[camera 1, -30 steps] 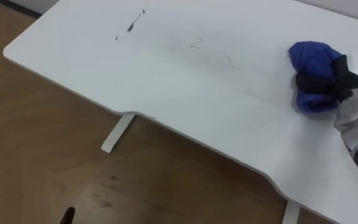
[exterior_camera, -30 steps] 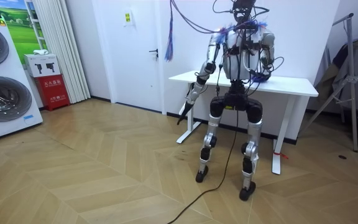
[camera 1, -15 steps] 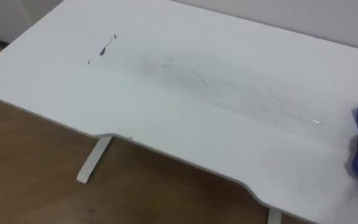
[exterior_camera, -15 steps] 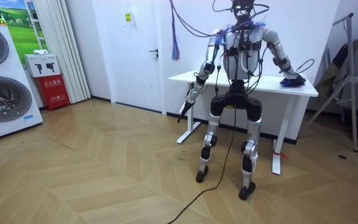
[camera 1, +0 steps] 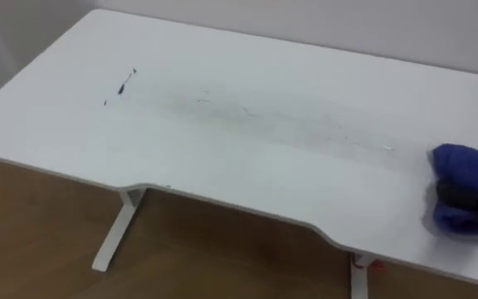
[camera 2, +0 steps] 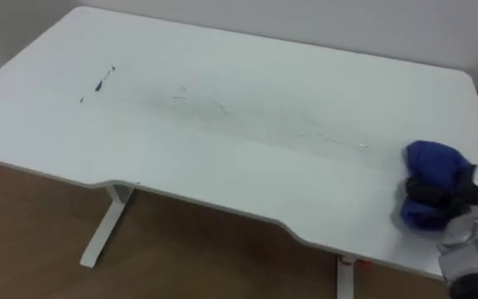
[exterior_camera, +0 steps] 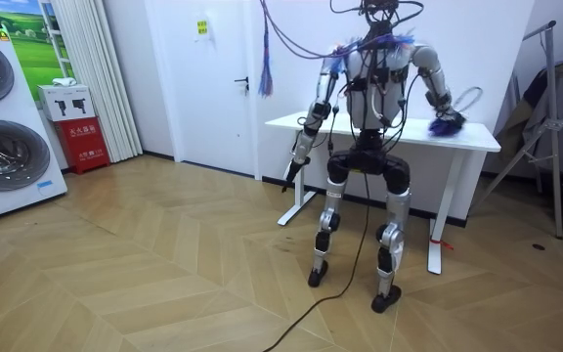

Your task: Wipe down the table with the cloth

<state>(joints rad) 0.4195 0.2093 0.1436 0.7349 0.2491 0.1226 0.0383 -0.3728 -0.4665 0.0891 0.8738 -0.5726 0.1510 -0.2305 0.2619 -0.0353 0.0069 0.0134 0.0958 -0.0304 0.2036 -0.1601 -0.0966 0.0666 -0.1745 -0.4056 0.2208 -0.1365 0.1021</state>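
1. Sweeping outward is what the right hand point(camera 2: 470, 237) has just done. In the room view it sat close to the robot's chest a second ago. It then reached right out to the end of the table point(camera 1: 264, 166) on the room view's right, and now it sits a touch back from that end.
2. The head camera has swung as well, so the whole tabletop now shows in the eye views. That shift is the camera's, not the table's.
3. To my eye the stroke went away from the dirt. The dark marks point(camera 1: 125, 81) at the upper left of the frame look the same as before, and faint grey smears point(camera 1: 222, 105) still run across the middle. I'd judge the wiping far from done, with the next pass needing to come back leftward.
4. The blue cloth point(camera 1: 461, 166) lies on the tabletop at the lower right of the frame, near the front right corner. It is a deep blue, soft, bunched lump rather than a flat pad. The right hand's dark fingers point(camera 2: 438, 196) are curled across its middle, clamping it.
5. The left hand point(exterior_camera: 291, 168) hangs beside the table's other end. It is set fully open.
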